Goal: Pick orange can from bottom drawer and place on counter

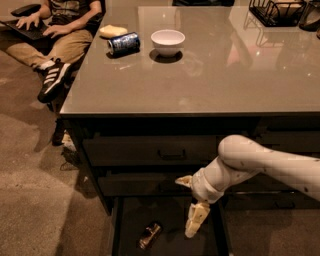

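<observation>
The orange can (150, 235) lies on its side on the dark floor of the open bottom drawer (129, 220), near its front left. My gripper (188, 202) hangs over the drawer, just right of and slightly above the can, not touching it. Its fingers are spread open and empty: one fingertip (182, 181) points left, the other (195, 222) points down into the drawer. The white arm comes in from the right. The grey-beige counter (200, 80) spreads above the drawer fronts.
On the counter's far left lie a blue can (123, 43), a white bowl (167, 41) and a yellow item (112, 31). A wire basket (277, 11) stands at the back right. A seated person (55, 35) with a laptop is at the upper left.
</observation>
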You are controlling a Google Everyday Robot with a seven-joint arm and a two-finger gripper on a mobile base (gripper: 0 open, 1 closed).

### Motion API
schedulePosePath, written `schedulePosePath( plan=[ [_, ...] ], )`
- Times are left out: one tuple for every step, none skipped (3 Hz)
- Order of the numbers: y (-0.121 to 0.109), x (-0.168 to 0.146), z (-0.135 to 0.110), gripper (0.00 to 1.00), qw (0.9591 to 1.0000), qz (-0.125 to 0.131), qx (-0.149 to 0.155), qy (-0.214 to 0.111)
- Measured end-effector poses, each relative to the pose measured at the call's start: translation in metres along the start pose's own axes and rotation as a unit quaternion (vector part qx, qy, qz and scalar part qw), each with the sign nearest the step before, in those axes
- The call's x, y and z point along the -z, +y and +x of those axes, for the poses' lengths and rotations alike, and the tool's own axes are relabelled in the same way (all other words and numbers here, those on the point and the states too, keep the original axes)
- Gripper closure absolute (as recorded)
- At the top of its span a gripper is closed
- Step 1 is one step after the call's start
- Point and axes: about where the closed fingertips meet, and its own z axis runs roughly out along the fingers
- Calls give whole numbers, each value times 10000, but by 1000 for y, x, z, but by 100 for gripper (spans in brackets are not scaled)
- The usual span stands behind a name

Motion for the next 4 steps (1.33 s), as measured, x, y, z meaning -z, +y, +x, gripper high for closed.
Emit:
schedulePosePath(
  plan=[
    [-2, -38, 14, 0, 9999, -43, -15, 163],
    [-1, -96, 22, 0, 9997, -181, -86, 136],
    [-1, -96, 22, 0, 9997, -181, -86, 137],
    [0, -112, 32, 0, 9995, -173, -77, 270]
  ],
)
